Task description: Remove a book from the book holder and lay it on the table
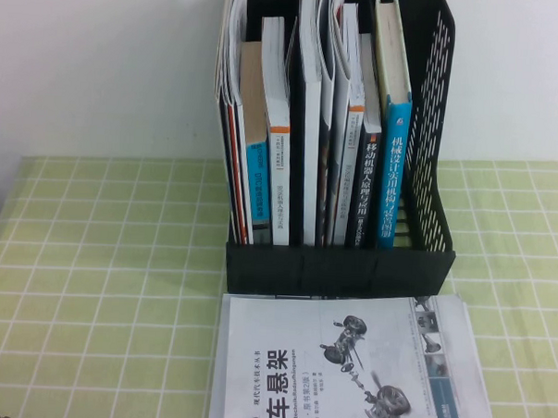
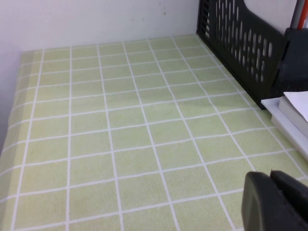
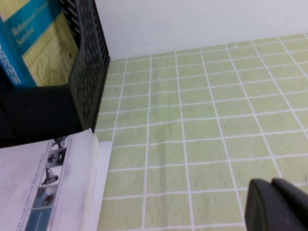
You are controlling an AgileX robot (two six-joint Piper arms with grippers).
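The book [image 1: 393, 168] with the bright blue spine stands upright at the right end of the black book holder [image 1: 341, 267], with a gap between it and the mesh side. The right wrist view shows its blue and pale yellow cover [image 3: 29, 43] behind the book holder's wall [image 3: 89, 72]. Neither arm shows in the high view. My left gripper [image 2: 269, 175] hovers low over the table [image 2: 120, 120] to the left of the book holder [image 2: 240, 43], shut and holding nothing. To the holder's right, my right gripper [image 3: 272, 183] is likewise shut and empty above the table [image 3: 216, 110].
A white book with a car-suspension drawing [image 1: 346, 369] lies flat on the table [image 1: 100, 284] right in front of the holder. Several other books fill the holder, among them a black-spined one [image 1: 367, 176] next to the blue book. A white wall rises behind.
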